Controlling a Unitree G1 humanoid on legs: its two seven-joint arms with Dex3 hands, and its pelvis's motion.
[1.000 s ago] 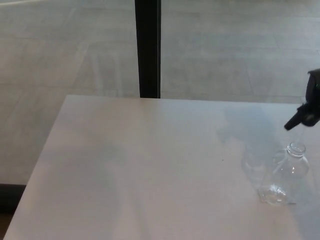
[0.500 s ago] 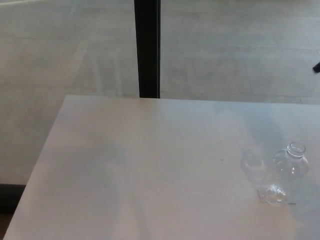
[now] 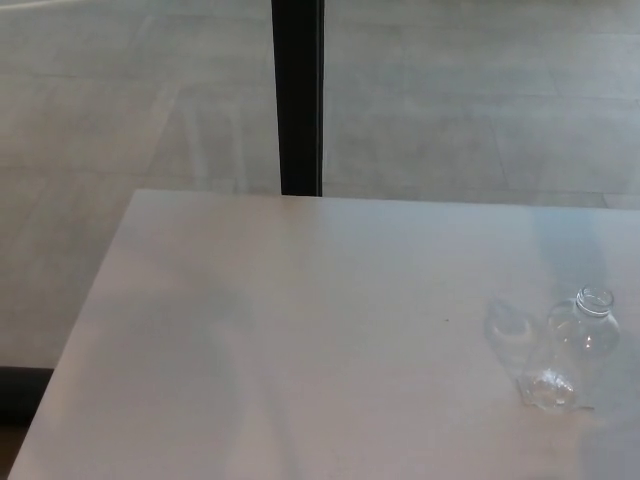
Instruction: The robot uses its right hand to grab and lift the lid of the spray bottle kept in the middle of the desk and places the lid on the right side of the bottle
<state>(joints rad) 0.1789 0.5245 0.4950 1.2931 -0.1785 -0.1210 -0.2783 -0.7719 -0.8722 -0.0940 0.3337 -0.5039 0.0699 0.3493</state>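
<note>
Fingers of both hands: state cannot be told, since neither the left nor the right hand appears in the head view. Clear spray bottle (image 3: 572,352) stands upright on the white desk (image 3: 300,330), toward the desk's right side near the front edge. Bottle neck is open at the top, with no lid on it. Lid: not visible anywhere in the head view. Faint pale reflection lies on the desk surface just left of the bottle. Black vertical post (image 3: 298,97) rises behind the desk's far edge, against a grey tiled floor (image 3: 130,100). Desk otherwise shows only soft shadows.
</note>
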